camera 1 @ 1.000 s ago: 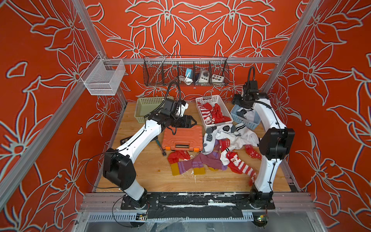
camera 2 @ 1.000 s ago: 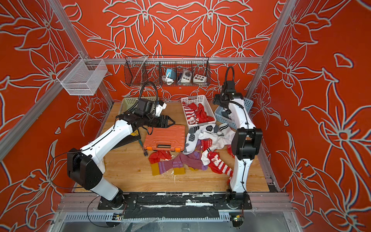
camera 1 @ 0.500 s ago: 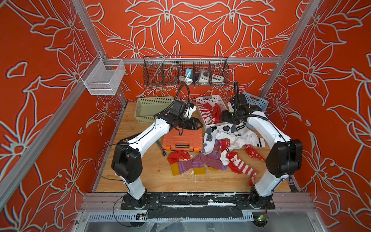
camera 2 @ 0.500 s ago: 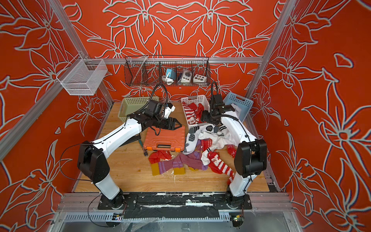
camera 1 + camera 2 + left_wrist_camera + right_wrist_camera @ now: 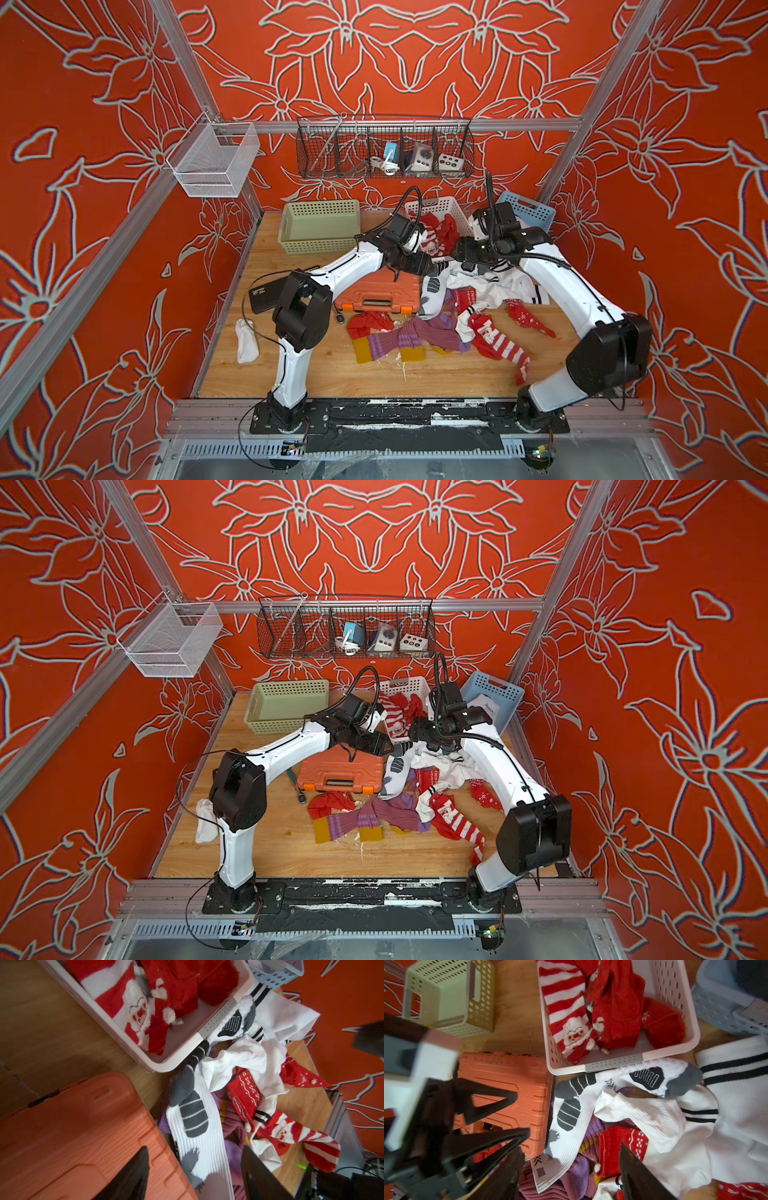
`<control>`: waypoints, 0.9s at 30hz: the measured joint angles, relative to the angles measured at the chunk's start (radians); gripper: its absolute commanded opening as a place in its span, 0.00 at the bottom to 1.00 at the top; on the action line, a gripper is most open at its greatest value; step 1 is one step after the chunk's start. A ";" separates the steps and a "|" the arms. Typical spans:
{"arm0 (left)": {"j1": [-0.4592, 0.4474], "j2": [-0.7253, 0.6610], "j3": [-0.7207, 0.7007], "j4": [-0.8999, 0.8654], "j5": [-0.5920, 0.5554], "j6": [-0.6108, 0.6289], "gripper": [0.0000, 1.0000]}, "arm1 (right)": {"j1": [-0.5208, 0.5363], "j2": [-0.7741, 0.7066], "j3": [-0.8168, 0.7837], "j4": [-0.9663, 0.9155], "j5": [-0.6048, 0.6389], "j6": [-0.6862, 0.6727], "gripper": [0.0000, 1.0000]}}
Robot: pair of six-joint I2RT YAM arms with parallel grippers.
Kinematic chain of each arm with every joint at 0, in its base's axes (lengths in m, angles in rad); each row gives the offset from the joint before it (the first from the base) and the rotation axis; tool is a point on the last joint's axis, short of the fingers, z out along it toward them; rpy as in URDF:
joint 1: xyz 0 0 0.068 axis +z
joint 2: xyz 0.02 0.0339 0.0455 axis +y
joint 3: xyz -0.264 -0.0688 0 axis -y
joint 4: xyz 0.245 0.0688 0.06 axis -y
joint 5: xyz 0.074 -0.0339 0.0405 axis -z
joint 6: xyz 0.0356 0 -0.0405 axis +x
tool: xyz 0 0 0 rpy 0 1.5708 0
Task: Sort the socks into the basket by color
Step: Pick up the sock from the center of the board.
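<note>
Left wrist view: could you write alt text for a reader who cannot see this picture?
Open jaws hang over a white sock with grey marks, which lies beside an orange case at the edge of a heap of white, red and purple socks. Beyond it a white basket holds red Santa socks.

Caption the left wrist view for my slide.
Open left gripper hovers over a grey-marked white sock beside the orange case; red socks lie in the white basket.

Worktop (image 5: 332, 374): bare wood.
Far edge, left to right: green basket (image 5: 320, 226), white basket (image 5: 432, 205), blue basket (image 5: 528, 208).
Middle: orange case (image 5: 378, 291); black box (image 5: 264, 293) on its left.
Right of middle: heap of socks (image 5: 419, 336), red, purple, white.
Near left: single white sock (image 5: 246, 343).
</note>
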 measured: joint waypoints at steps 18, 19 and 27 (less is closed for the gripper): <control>-0.027 0.266 0.241 -0.007 -0.082 0.033 0.39 | -0.010 -0.055 -0.012 0.002 0.002 0.001 0.75; -0.027 0.274 0.251 -0.008 -0.080 0.033 0.36 | -0.012 -0.055 -0.012 0.002 0.002 0.001 0.75; -0.028 0.293 0.267 -0.012 -0.057 0.026 0.17 | -0.019 -0.054 -0.010 0.000 0.002 0.000 0.75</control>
